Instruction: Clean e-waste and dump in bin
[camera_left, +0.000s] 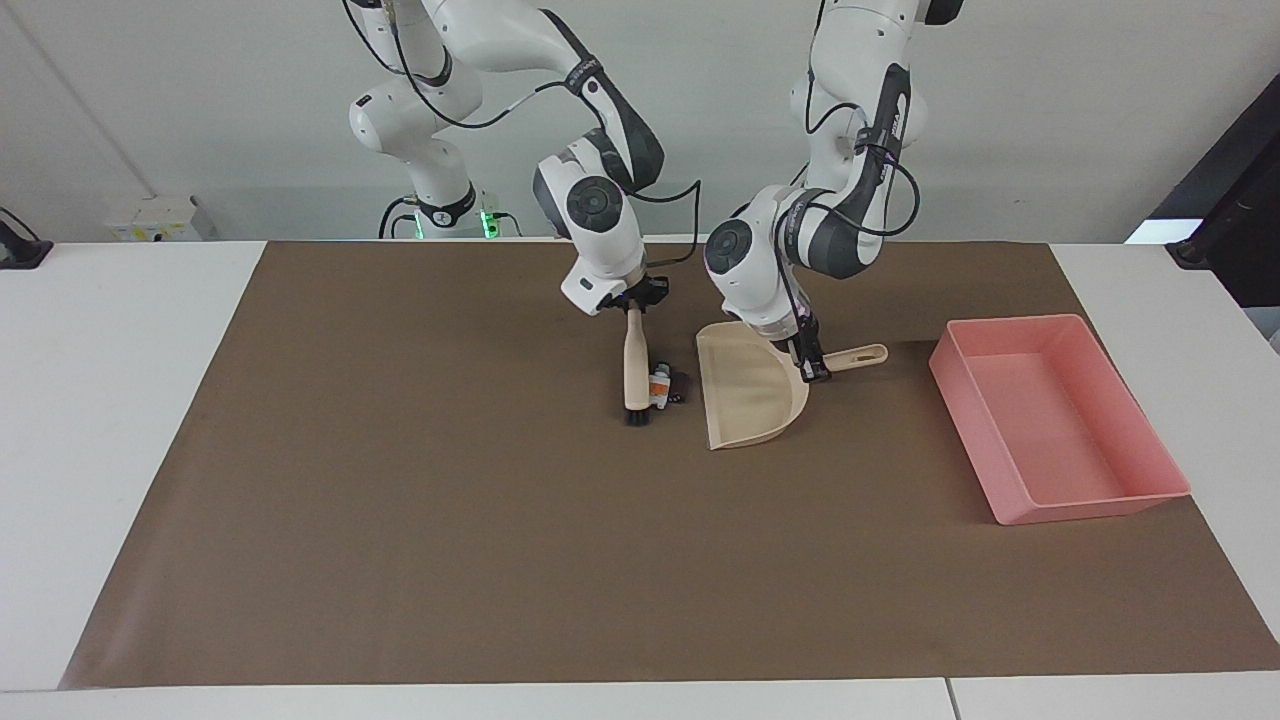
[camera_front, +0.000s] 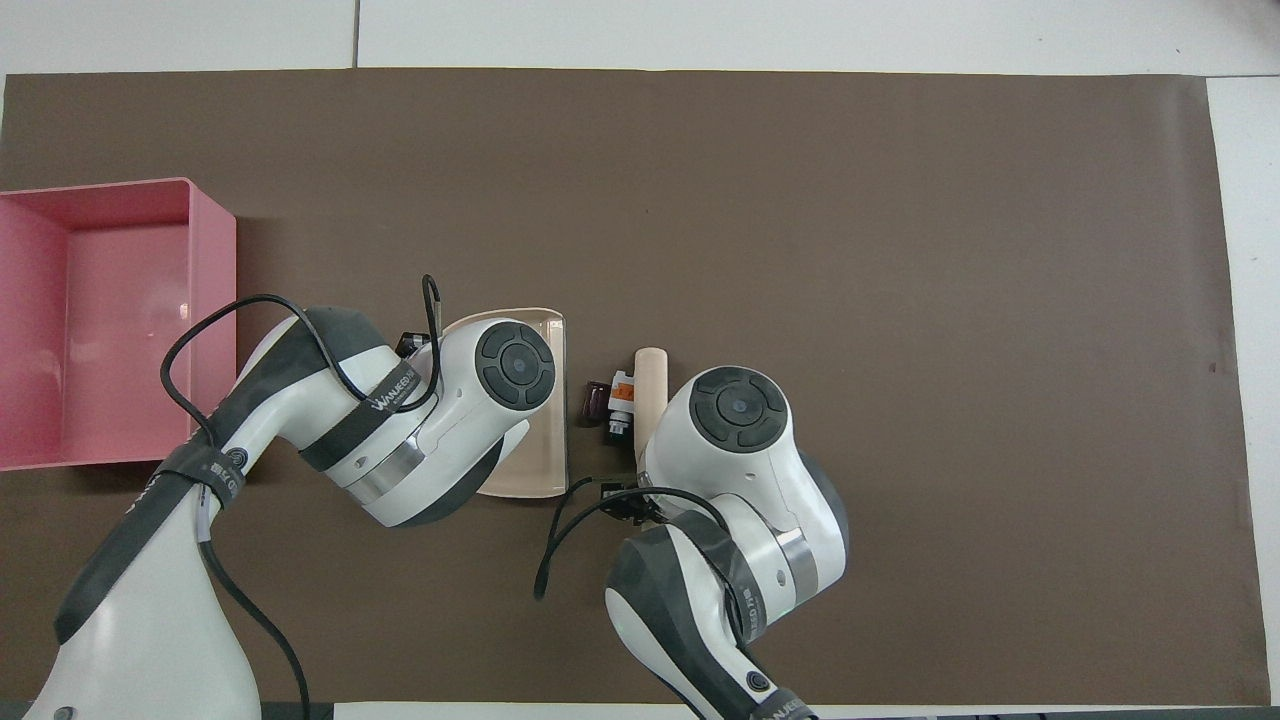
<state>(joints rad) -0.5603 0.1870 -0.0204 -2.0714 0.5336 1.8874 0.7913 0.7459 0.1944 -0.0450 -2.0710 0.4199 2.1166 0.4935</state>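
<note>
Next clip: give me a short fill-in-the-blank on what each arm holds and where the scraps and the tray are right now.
1. The right gripper is shut on the handle of the ____.
2. The left gripper is shut on the handle of the beige ____.
3. The two e-waste bits lie between the brush's bristles and the ____ of the dustpan.
4. The pink bin stands at the ____ arm's end of the table.

Missing words: brush; dustpan; mouth; left

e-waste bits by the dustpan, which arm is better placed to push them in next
Right, I'd judge. The right gripper holds the brush, whose bristles are down beside the e-waste, apparently touching it. The dustpan lies just past the bits, its handle held by the left gripper, steadying it.
</note>
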